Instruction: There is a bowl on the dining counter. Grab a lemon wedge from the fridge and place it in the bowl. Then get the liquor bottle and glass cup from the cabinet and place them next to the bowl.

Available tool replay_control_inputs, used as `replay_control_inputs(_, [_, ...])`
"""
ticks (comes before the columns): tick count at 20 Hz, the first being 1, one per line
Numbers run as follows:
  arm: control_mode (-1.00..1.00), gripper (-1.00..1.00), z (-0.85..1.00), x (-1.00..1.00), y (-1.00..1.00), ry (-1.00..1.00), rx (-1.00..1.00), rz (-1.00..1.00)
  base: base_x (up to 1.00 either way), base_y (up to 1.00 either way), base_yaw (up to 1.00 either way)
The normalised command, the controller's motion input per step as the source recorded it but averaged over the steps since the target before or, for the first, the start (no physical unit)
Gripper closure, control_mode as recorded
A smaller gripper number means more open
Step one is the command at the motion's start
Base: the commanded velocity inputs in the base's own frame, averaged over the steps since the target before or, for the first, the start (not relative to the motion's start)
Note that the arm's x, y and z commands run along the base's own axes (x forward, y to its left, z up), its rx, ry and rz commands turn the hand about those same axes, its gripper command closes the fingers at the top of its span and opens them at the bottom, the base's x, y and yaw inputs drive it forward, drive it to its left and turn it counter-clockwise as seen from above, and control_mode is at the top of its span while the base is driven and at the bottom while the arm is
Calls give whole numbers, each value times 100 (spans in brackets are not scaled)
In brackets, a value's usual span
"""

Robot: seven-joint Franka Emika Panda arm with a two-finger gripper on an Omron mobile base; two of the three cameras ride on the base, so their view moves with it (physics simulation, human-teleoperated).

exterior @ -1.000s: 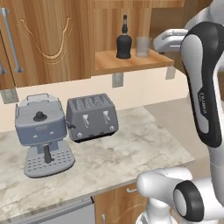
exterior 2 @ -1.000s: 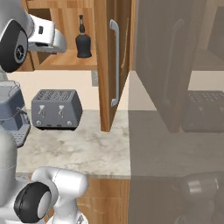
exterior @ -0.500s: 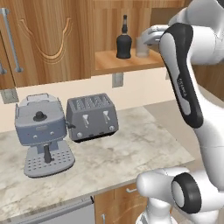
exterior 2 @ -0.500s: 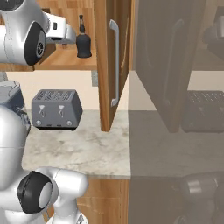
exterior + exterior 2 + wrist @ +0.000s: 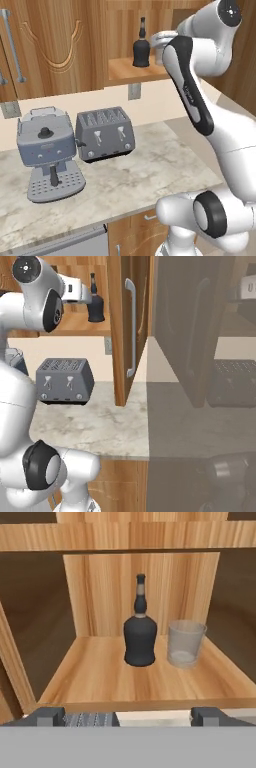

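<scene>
A dark liquor bottle stands upright on the open cabinet's wooden shelf. A clear glass cup stands just to its right in the hand view, close to it but apart. My gripper is open. It hovers level with the shelf's front edge and faces both items, with nothing between its fingertips. From the left base view the bottle shows just left of my hand. From the right base view the hand sits just left of the bottle.
Below the cabinet, a grey toaster and a coffee machine stand on the marble counter. The cabinet door hangs open to the right of the shelf. A shelf board spans above the bottle.
The arm has swung in toward the cabinet. The hand has moved up to the shelf's front and now covers the glass cup in the left base view. The jaws have stayed open.
</scene>
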Motion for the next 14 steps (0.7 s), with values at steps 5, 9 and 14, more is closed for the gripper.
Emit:
replay_control_inputs(5, [-100,-100,0,66,0,0,0,0,0,0,0])
replay_control_inputs(9, [-100,-100,0,64,0,0,0,0,0,0,0])
replay_control_inputs(14, [-100,-100,0,62,0,0,0,0,0,0,0])
